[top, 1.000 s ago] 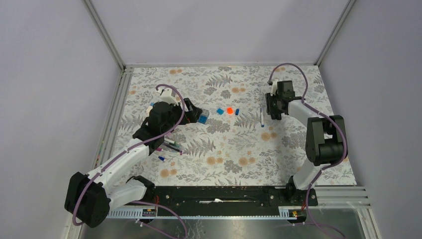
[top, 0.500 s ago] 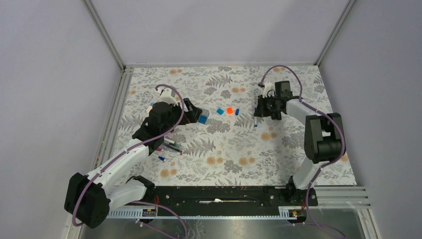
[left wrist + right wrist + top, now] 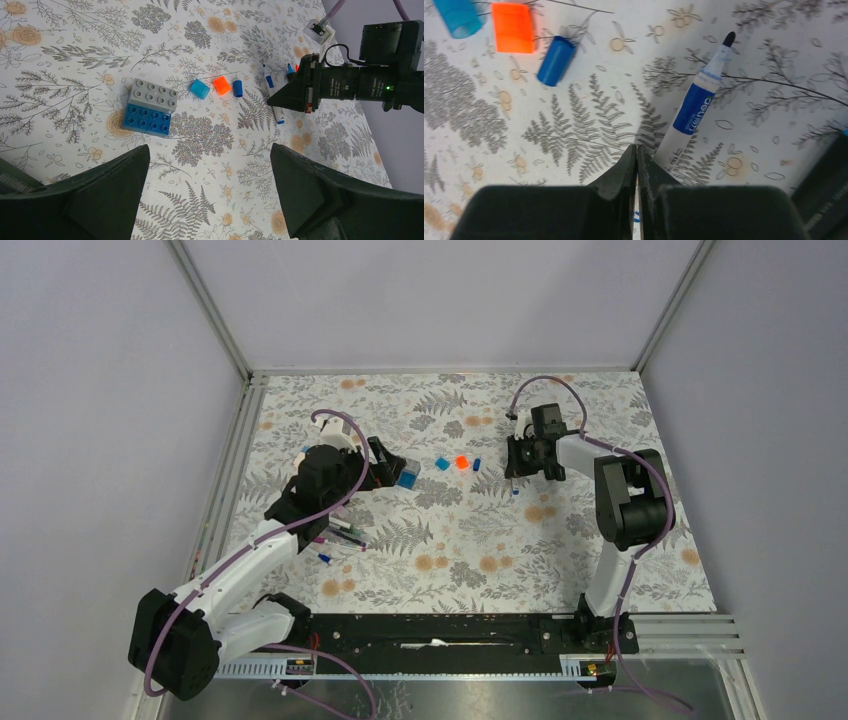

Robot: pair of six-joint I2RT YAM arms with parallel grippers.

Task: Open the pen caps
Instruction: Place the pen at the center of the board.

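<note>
Three loose pen caps lie in a row mid-table: light blue (image 3: pixel 456 17), orange (image 3: pixel 513 27) and dark blue (image 3: pixel 555 61); from above they show as light blue (image 3: pixel 441 464), orange (image 3: pixel 462 462) and dark blue (image 3: pixel 477 464). Just right of them lies an uncapped white-and-blue pen (image 3: pixel 694 107), black tip bare. My right gripper (image 3: pixel 637 148) is shut low over the table. The pen's rear end passes under its right finger, and I see no grip on it. My left gripper (image 3: pixel 209 150) is open and holds nothing, hovering near a blue-and-grey block (image 3: pixel 150 107).
Several more pens (image 3: pixel 340 535) lie beside the left arm's forearm. The flowered cloth (image 3: pixel 480 540) covers the whole table, framed by metal rails and grey walls. The right gripper's body (image 3: pixel 350 82) sits right of the caps in the left wrist view.
My right gripper has closed and swung left toward the caps. The white-and-blue pen has shifted a little to the left with it. The left arm has stayed still.
</note>
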